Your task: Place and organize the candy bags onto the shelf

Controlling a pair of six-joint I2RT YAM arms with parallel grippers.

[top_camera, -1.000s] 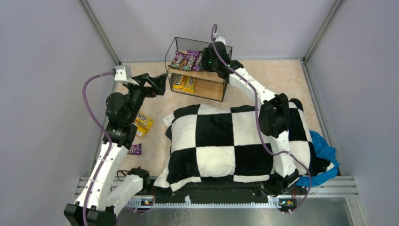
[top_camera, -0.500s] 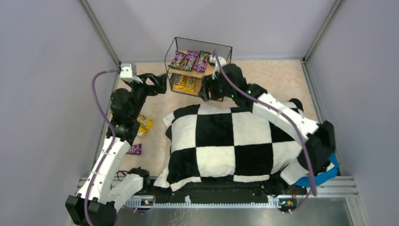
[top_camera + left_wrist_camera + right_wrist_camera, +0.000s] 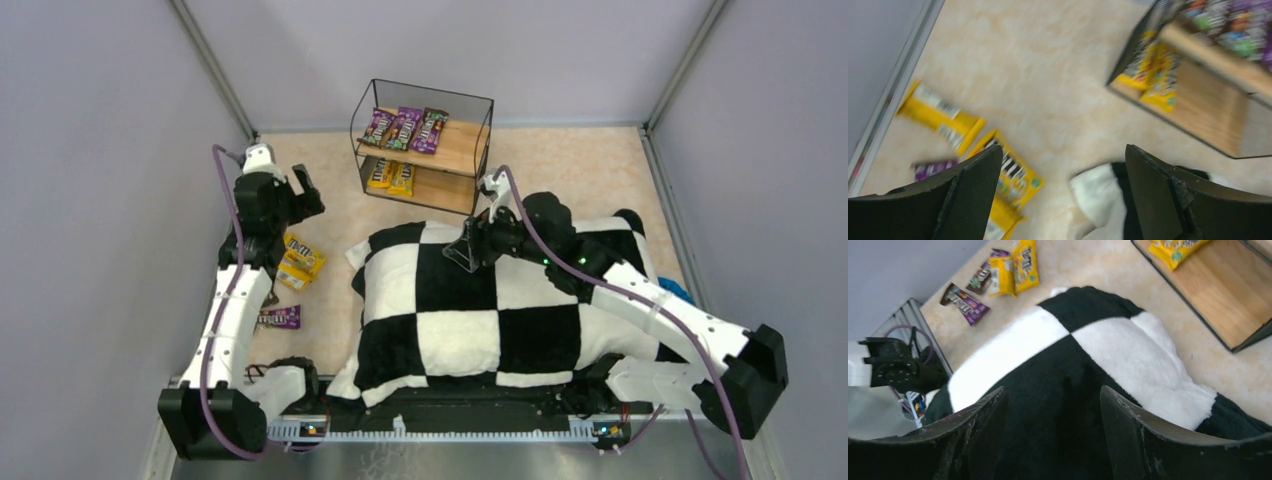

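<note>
left wrist view: blurry, cropped shelf [image 3: 1209, 111]

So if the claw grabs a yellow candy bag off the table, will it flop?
Probably a little floppy: the yellow candy bag looks thin and flat. Its shiny wrapper may be slippery to pinch. Lying flat on the table, it shouldn't roll, but might slide if pushed.

beige tabletop [image 3: 580, 165] with wire shelf [image 3: 462, 148] at back, checkered cushion [image 3: 455, 330] nearer, loose candy bags [image 3: 300, 262] left

B&w checkered cushion [image 3: 470, 300]; blue cloth [image 3: 676, 291] touching edge.
</note>
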